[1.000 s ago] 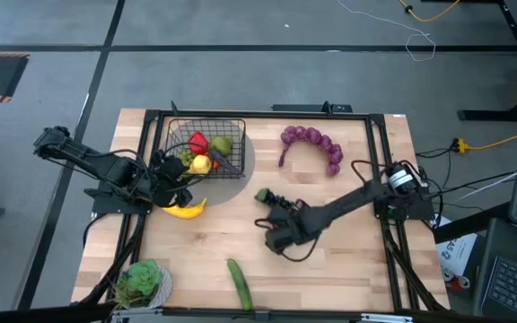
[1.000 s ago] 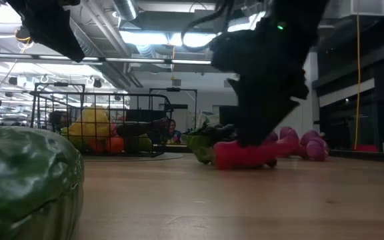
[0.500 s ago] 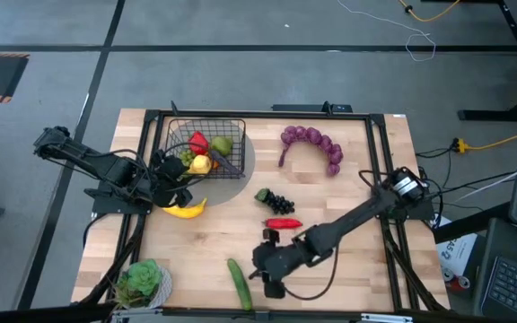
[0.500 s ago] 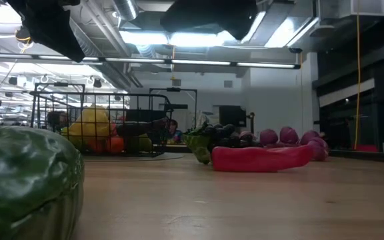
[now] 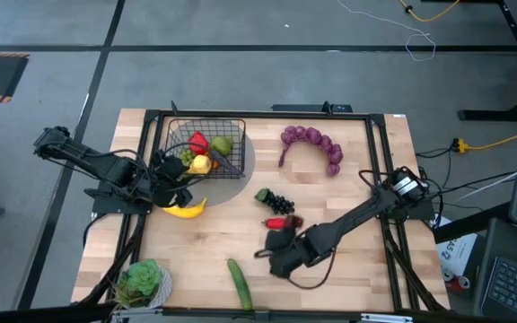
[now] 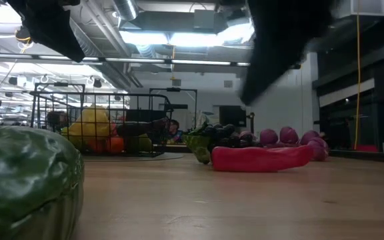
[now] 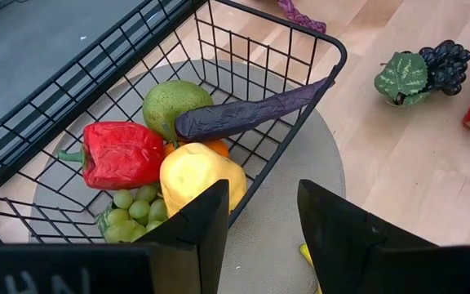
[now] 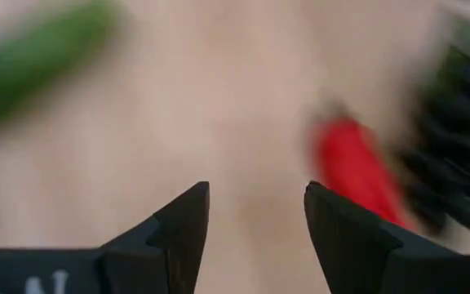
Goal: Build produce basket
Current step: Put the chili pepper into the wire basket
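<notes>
Right tool (image 5: 278,254) swung from the front edge near the cucumber (image 5: 239,283) back toward the red chili (image 5: 281,222) over the last half second; left arm, basket and produce unchanged. High view: basket (image 5: 206,146) at back left of the tabletop (image 5: 357,278), holding red pepper, lemon, green grapes, a green fruit and a dark eggplant; banana (image 5: 187,210) just outside its front edge; dark grapes (image 5: 275,200) beside the chili at centre; purple bunch (image 5: 314,145) back right; leafy green piece (image 5: 142,280) front left. Left tool (image 5: 174,189) parked by the basket's front corner. Low view: chili lying flat on the wood, grapes just behind, basket farther back. Left wrist view: left tool's fingers apart, empty, above the basket rim. Right wrist view: fingers apart, nothing between them, chili near and off to one side. Handling, judged: chili light, smooth, likely slippery plastic, slender; best pinched across the thick middle. No readable brand or label on produce or basket.
</notes>
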